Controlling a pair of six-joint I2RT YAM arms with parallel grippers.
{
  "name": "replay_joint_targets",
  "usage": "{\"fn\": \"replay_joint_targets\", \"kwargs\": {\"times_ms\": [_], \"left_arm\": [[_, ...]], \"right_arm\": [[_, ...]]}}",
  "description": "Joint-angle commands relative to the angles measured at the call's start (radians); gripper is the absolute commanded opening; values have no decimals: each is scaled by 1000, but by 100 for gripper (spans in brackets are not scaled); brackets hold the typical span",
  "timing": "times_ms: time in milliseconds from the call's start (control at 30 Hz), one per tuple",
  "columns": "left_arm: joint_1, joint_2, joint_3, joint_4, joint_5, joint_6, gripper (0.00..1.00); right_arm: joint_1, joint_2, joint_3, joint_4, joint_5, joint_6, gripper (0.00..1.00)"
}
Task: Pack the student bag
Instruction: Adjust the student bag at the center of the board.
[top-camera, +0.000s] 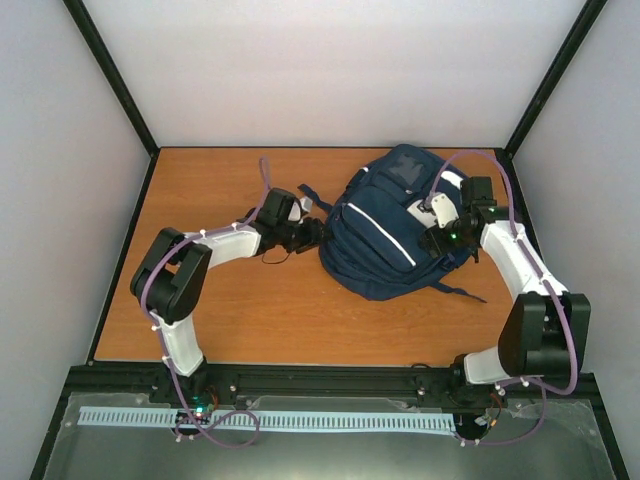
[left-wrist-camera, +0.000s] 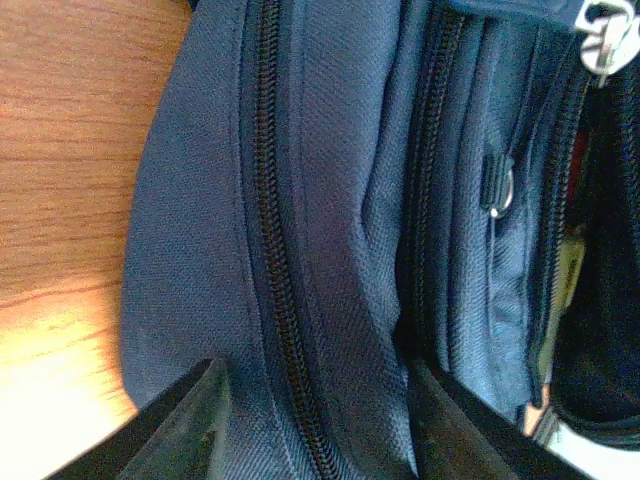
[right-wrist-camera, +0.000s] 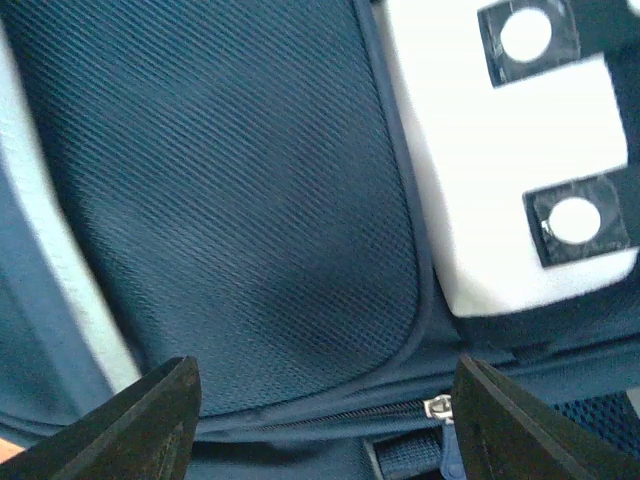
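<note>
— Top external view: our student bag (top-camera: 385, 235) lies on the tabletop (top-camera: 250, 310), toward the far right, between both arms. Why do we flank it?

— We judge we're after its zippers. Our left tool (left-wrist-camera: 320, 400) stands open astride a closed zipper (left-wrist-camera: 268, 250). Our right tool (right-wrist-camera: 325, 400), jaws wide, hovers over a zipper pull (right-wrist-camera: 438, 407), holding nothing.

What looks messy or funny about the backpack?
Nothing looks broken or spilled. The student bag lies slumped and crooked on the table, with one strap trailing loose toward the near edge. In the left wrist view, one compartment at the picture's edge seems to gape open.
</note>
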Motion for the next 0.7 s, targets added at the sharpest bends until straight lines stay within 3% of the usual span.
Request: {"fn": "replay_joint_targets", "kwargs": {"times_ms": [0, 167, 333, 567, 667], "left_arm": [[5, 14, 15, 120, 67, -9, 46], [5, -3, -34, 150, 65, -20, 18], [4, -67, -139, 199, 61, -31, 2], [-30, -249, -341, 245, 18, -50, 1], [-96, -338, -419, 219, -70, -48, 1]], "right_arm": [[-13, 39, -21, 39, 108, 18, 71], [-14, 121, -33, 65, 145, 6, 70], [-12, 197, -7, 79, 136, -6, 68], [-2, 323, 115, 75, 87, 25, 65], [12, 362, 167, 68, 79, 32, 65]]}}
